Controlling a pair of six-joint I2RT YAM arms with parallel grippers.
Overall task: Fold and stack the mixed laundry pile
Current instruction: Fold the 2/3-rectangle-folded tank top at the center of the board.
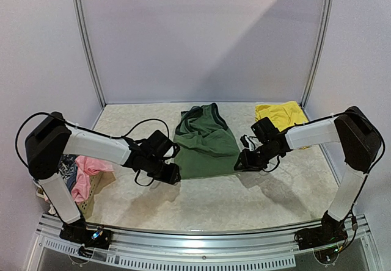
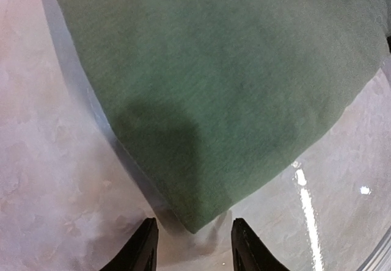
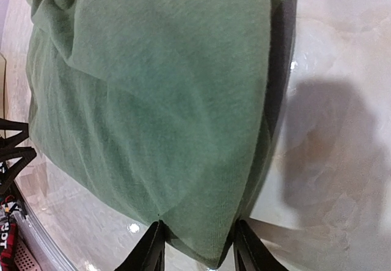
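Observation:
The olive-green sleeveless top (image 1: 204, 143) lies spread in the middle of the table. My left gripper (image 1: 173, 174) is at its near left corner. In the left wrist view the gripper (image 2: 195, 246) is open, and the top's corner (image 2: 194, 222) points into the gap just ahead of the fingertips (image 2: 145, 249), touching neither. My right gripper (image 1: 241, 161) is at the near right corner. Its jaws (image 3: 198, 252) stand apart around that corner of the top (image 3: 201, 234), and the cloth fills the gap between the fingers (image 3: 247, 252). The yellow shorts (image 1: 281, 113) lie at the back right.
A pale mesh basket (image 1: 91, 193) stands at the table's left edge beside the left arm, holding a pink piece (image 1: 85, 170) and a blue-grey piece (image 1: 68, 172). Metal frame posts (image 1: 88, 45) and walls close off the back and sides.

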